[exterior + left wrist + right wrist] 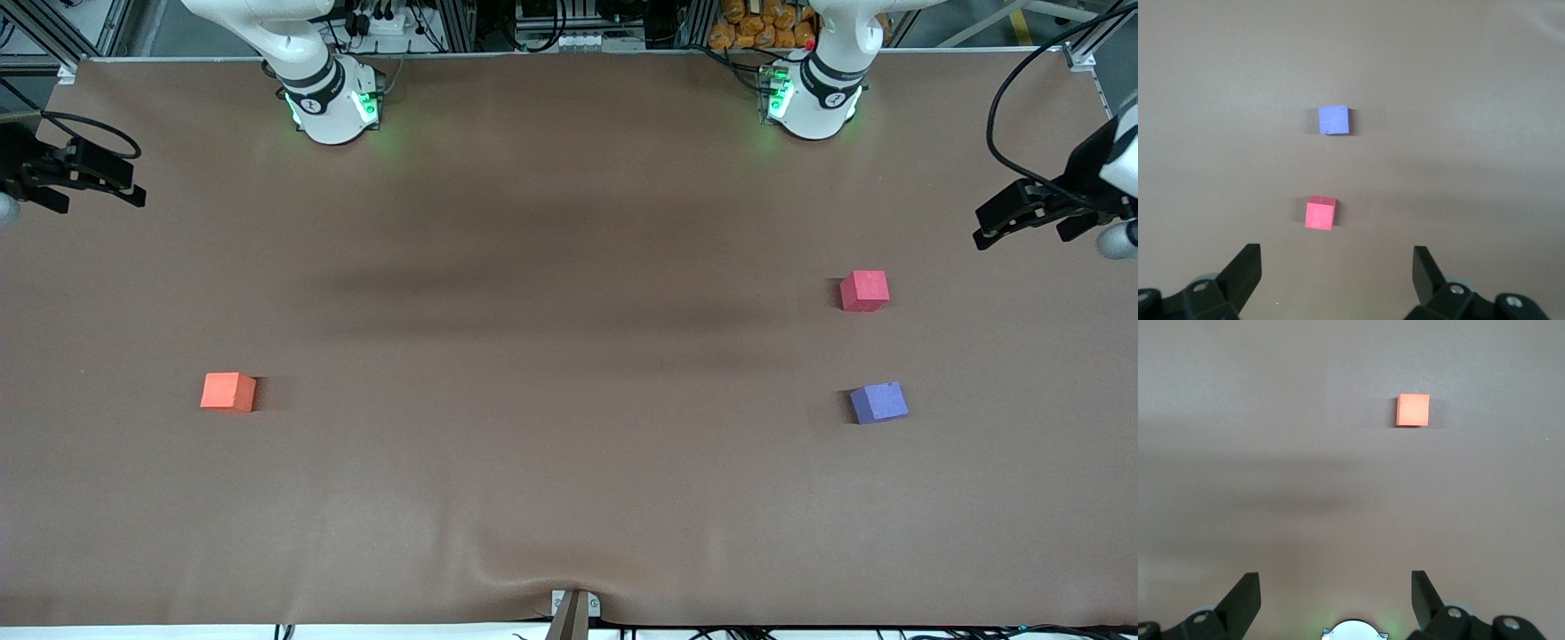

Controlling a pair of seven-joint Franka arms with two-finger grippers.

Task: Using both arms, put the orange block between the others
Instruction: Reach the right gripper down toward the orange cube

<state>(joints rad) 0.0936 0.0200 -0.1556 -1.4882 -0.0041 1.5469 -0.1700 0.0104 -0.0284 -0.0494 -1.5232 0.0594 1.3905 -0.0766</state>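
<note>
Both tools wide open, empty: right tool [98, 182] and left tool [1022, 218] hang over table ends. Right should drop squarely over small matte orange foam cube [228, 392], pinch flat sides.

Two white jointed arms [311, 76], dark joint bands, green-lit round bases, black two-finger grippers [1022, 213], looping black cables

A brown cover [569, 356] spreads across the table, matt and cloth- or paper-like, with a wrinkle at the lower centre of the frame. The orange block [228, 391], red-pink cube [864, 291] and purple-blue cube [878, 402] look matt, perhaps foam. The arm bases [333, 102] are glossy white plastic.
</note>
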